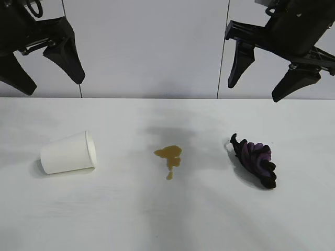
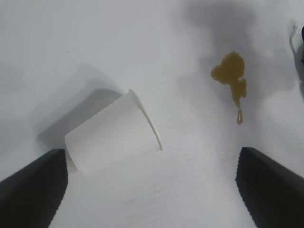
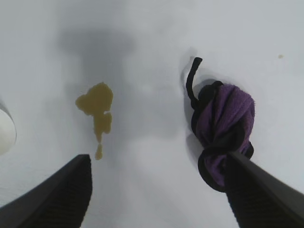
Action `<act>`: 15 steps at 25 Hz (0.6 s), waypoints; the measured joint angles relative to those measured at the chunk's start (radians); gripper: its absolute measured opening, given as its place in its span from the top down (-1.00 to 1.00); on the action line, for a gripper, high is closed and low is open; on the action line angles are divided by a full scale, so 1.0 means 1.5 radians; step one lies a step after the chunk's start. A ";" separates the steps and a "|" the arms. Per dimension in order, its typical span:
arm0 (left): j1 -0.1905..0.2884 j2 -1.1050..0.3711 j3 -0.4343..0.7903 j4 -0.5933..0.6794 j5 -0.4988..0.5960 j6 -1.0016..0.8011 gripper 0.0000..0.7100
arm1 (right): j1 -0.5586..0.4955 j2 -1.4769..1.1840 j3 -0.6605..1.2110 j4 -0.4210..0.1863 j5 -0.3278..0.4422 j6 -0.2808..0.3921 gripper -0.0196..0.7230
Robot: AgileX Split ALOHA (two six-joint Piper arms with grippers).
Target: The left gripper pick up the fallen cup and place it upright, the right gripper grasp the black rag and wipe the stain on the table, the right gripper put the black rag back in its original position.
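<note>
Plain white paper cup on its side on white table, unmarked. Left end effector and right end effector raised, fingers apart, empty.

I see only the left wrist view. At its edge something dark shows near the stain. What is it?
Observer: The black rag, bunched, black with purple folds, lying on the table at the stain's far side from the cup.
Operator: Where is the right gripper?
Observer: The right gripper hangs open above the rag, not touching it.
Operator: Is my left gripper high over the cup?
Observer: Yes, the left gripper is open and well above the cup, which lies on its side with its mouth toward the stain.
</note>
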 joint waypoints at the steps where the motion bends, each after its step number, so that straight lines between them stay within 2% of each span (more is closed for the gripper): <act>1: 0.000 0.000 0.000 0.000 0.000 0.000 -0.95 | 0.000 0.000 0.000 0.000 0.000 0.000 -0.49; 15: 0.000 0.000 0.000 0.000 -0.006 0.000 -0.95 | 0.000 0.000 0.000 0.000 0.001 0.000 -0.49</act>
